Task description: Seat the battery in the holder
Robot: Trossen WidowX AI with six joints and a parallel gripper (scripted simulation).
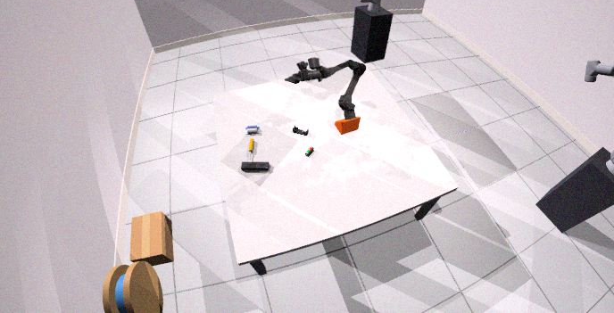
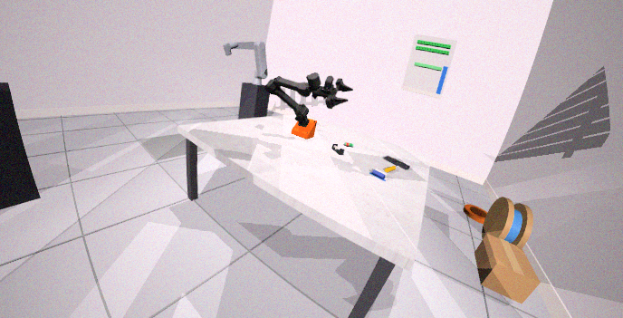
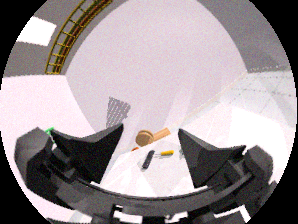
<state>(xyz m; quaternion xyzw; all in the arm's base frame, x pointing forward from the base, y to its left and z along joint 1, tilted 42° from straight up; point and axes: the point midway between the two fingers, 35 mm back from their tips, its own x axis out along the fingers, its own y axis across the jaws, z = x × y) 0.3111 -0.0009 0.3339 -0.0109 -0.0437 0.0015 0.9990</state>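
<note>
Nothing's held yet: gripper (image 2: 342,93) hangs spread wide, high above the holder (image 1: 300,131); it should approach the nearby battery (image 1: 309,151) squarely.

No readable text anywhere; the wall poster (image 2: 428,66) shows only green and blue bars
</note>
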